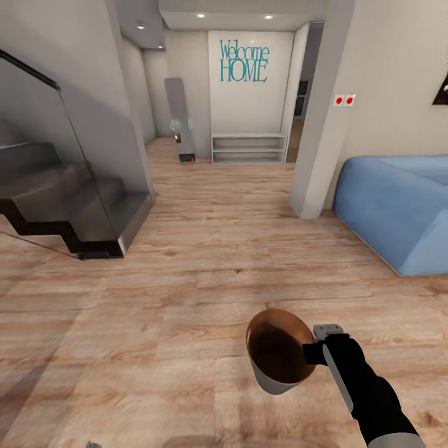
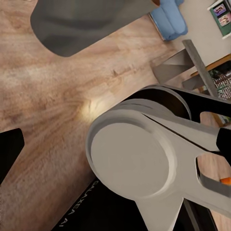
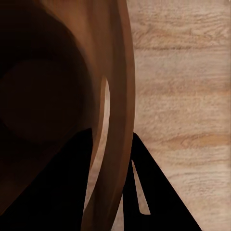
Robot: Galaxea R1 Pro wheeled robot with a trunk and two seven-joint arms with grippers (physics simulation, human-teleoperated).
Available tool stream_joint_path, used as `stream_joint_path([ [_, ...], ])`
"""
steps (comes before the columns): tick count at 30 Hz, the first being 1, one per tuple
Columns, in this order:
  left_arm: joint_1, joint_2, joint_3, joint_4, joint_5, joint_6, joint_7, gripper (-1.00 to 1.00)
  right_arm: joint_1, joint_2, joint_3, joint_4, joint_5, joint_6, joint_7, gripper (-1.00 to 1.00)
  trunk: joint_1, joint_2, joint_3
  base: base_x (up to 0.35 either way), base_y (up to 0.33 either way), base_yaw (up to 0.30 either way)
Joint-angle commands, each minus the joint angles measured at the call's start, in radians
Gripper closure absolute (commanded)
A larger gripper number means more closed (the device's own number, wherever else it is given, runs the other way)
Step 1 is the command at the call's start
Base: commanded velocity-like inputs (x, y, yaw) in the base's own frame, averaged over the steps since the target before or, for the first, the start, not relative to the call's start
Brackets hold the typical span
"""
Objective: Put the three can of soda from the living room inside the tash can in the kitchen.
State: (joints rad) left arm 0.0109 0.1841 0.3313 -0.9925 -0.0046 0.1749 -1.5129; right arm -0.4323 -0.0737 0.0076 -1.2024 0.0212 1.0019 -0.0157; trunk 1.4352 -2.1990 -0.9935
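Note:
My right gripper (image 1: 315,352) is shut on the rim of the trash can (image 1: 269,378), a pale grey bin with a glossy brown inside, held above the wood floor at the lower middle of the head view. In the right wrist view the brown rim (image 3: 120,96) runs between the two black fingers (image 3: 159,202). The bin's dark inside shows no soda cans; they are out of view. In the left wrist view, dark fingertips (image 2: 8,151) at the frame's edges stand far apart with nothing between them, over my own grey base parts (image 2: 130,159).
A hallway of light wood floor runs ahead to a wall with "Welcome HOME" lettering (image 1: 244,61) and a low white shelf (image 1: 249,148). A dark staircase (image 1: 68,199) with a glass rail stands left. A white pillar (image 1: 317,155) and the blue sofa (image 1: 398,205) stand right.

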Motion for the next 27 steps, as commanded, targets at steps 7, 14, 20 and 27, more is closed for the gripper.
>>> stream_joint_path([
  [7,0.0,0.0,0.0,0.001,0.0,0.0,0.002,-1.0,0.0,0.0,0.001,0.0,-0.015,-0.001,0.003,1.0,0.0,0.0,0.012,0.0,0.0,0.0],
  [14,0.0,0.0,0.0,0.002,0.0,0.0,0.001,-1.0,0.0,0.001,0.002,0.006,-0.015,-0.002,0.003,1.0,0.0,0.0,0.023,0.0,0.0,0.0],
  [20,0.0,0.0,0.0,0.002,0.0,0.0,0.0,-1.0,0.0,0.002,0.002,0.011,-0.015,-0.003,0.003,1.0,0.0,0.0,0.033,0.0,0.0,0.0],
  [27,0.0,0.0,0.0,0.002,0.0,0.0,0.001,-1.0,0.0,0.002,0.003,0.035,-0.015,-0.003,0.003,1.0,0.0,0.0,0.041,0.004,0.012,-0.001],
])
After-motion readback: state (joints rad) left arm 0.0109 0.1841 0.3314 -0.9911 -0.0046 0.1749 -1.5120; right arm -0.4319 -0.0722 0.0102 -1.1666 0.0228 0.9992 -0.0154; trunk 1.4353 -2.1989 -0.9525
